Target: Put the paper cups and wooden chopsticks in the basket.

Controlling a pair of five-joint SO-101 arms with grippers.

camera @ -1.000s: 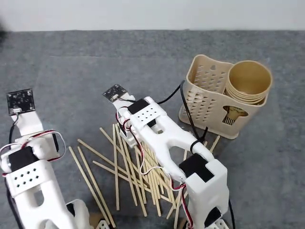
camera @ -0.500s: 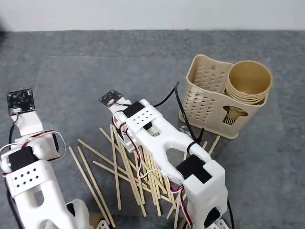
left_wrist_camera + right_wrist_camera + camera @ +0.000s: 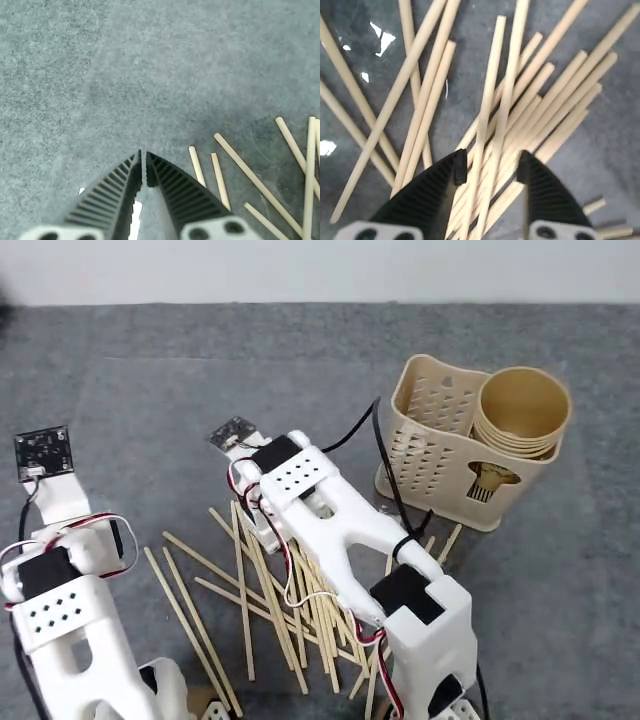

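1. High view: a grey, felt-like surface (image 3: 150, 410) covers the table, and a pale wall (image 3: 320, 270) runs along its far edge, beyond the basket (image 3: 432, 455).
2. The basket is beige plastic with perforated walls and two compartments. It stands upright on the grey surface.
3. The paper cups (image 3: 522, 410) are tan and nested in one stack. They sit upright in the basket's compartment farther from the arms' side (the other compartment looks bare).
4. The wooden chopsticks (image 3: 262, 585) are pale, plain sticks. They lie loose on the surface outside the basket, near its perforated side, fanned and crossing one another in a heap. One stick lies close to the basket's foot.
5. The right arm (image 3: 340, 525) stretches over that heap, beside the basket.
6. The right gripper (image 3: 491, 166) is partly open just above the sticks. Several chopsticks run up between its black jaws, which clamp nothing.
7. The left arm (image 3: 60, 585) stands well apart from the basket, past the heap.
8. The left gripper (image 3: 143, 167) has its ribbed jaws closed to a thin slit and holds nothing. It is above bare grey surface, with a few stick ends nearby.
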